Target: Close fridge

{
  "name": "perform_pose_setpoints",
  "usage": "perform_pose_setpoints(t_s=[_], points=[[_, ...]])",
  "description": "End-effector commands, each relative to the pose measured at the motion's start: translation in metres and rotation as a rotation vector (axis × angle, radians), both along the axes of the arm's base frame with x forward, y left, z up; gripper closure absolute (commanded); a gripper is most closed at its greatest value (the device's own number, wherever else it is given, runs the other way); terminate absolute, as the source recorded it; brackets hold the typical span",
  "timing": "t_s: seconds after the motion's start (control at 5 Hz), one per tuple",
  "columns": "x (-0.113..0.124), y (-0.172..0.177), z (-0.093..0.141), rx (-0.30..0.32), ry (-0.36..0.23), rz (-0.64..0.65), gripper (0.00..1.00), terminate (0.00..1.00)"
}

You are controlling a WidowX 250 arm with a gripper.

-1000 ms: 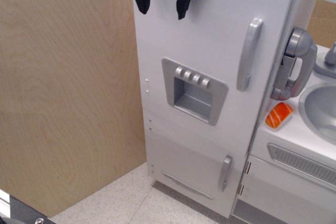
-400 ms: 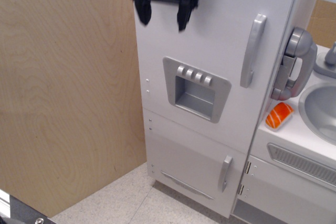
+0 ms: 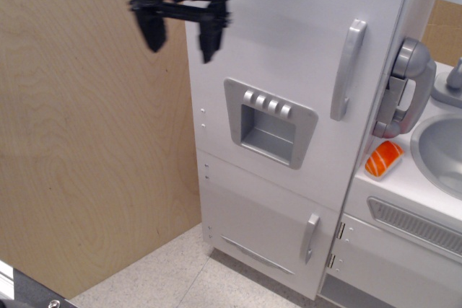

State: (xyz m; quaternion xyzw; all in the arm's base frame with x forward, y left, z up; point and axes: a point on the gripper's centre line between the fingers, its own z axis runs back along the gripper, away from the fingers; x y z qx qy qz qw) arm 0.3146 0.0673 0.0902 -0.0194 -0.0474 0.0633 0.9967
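The black gripper (image 3: 182, 34) hangs nearest, jaws spread and empty, at the upper left edge of the fridge (image 3: 289, 55), whose tall door lies to its right looking flush shut, bar handle (image 3: 347, 70) upright, with the sink counter (image 3: 404, 200) and orange toy (image 3: 383, 159) beyond.

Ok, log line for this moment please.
tall white toy fridge: big door looks shut | black gripper: open, empty, off door at upper left corner | orange sushi toy: on counter
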Motion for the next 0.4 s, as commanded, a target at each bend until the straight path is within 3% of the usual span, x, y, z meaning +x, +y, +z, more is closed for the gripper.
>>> perform_pose_setpoints(t_s=[0.0, 0.2], points=[[-0.0185, 0.0100, 0.0219, 0.023, -0.068, -0.016, 0.00, 0.00], [-0.0185, 0.0100, 0.0219, 0.023, -0.068, -0.016, 0.00, 1.00]])
